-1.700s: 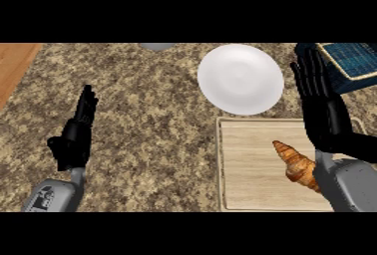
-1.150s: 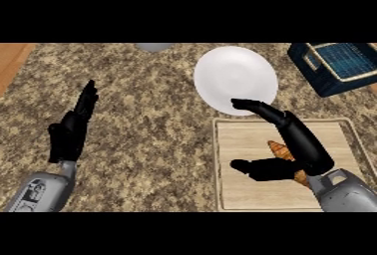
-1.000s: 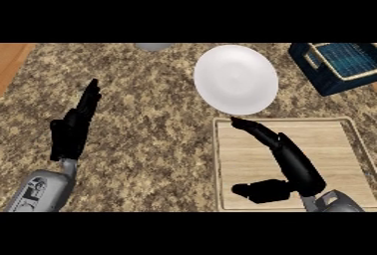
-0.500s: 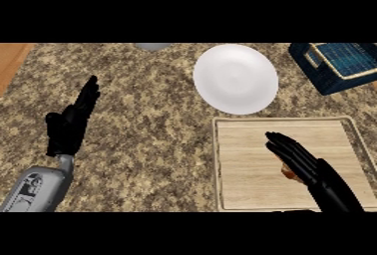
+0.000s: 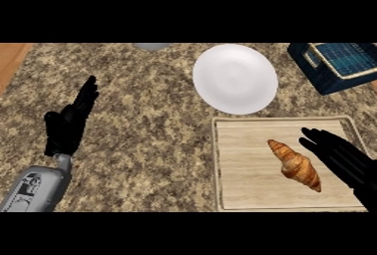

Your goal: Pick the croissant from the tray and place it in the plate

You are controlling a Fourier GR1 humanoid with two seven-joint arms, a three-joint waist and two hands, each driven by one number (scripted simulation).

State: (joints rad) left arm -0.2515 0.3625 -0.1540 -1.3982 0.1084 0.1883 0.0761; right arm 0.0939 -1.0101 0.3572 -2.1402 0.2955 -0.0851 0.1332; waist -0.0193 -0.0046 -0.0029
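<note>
Croissant lies on the tray, long axis running upper left to lower right, just left of the open right robot hand; the open left robot hand rests well apart.

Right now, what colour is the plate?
Plain white, no pattern: the plate shows best in the head view, beyond the wooden tray.

I can read no words, numbers or brand marks anywhere in my view. The dark marks on my left forearm, lower left of the frame, are too small to read. The blue box at upper right shows only a grid.
</note>
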